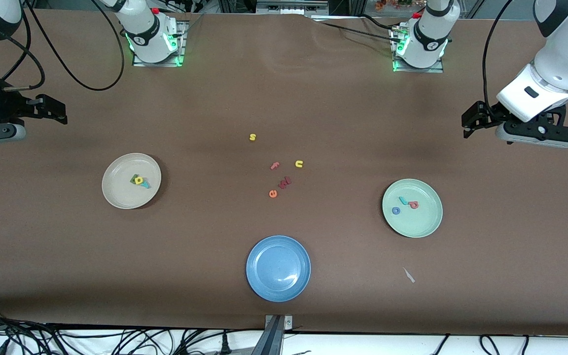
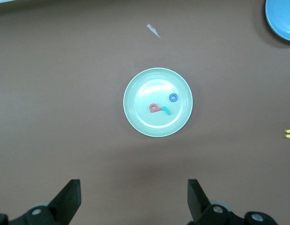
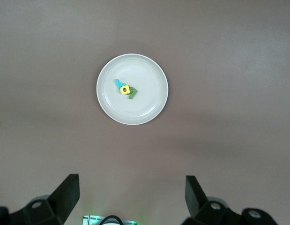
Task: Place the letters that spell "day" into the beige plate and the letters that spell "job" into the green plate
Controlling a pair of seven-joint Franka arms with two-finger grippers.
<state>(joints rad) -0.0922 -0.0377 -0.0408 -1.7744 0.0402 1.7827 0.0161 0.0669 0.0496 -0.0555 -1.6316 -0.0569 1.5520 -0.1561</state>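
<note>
Nearest the front camera, a blue plate (image 1: 278, 268) is sitting bare on the brown table (image 1: 67, 256), well apart from both grippers. A small pale scrap (image 1: 408, 275) is lying on the table between it and the green plate (image 1: 429, 224).

Left gripper (image 2: 134, 201) is hanging in the air at the left arm's end of the table, its fingers (image 2: 68, 199) spread wide and holding nothing. It is looking down on the green plate, which is lying nearer to the front camera than this gripper's spot. In that plate, three letters are resting: a teal "j" (image 2: 166, 110), a blue "o" (image 2: 173, 97) and a pinkish-red stem-and-bowl letter (image 2: 155, 108). The "j" and the red letter are touching; the "o" is lying just beside them.

Right gripper (image 3: 131, 199) is hanging at the right arm's end of the table, fingers likewise standing wide and empty. Below it, and lower in the front view, the beige plate (image 3: 149, 105) is holding a teal "y" (image 3: 119, 83), a yellow "a" (image 3: 125, 89) and a dark green stem-and-bowl letter (image 3: 132, 94), all bunched together, with the "a" lying on top of the other two.

Mid-table, well apart from either gripper, loose letters are lying scattered: a yellow "s" (image 1: 252, 137), a yellow "u" (image 1: 299, 163), a pink "f" (image 1: 274, 165), an orange "e" (image 1: 272, 194), and two dark red pieces (image 1: 284, 183) whose shapes I cannot tell.
</note>
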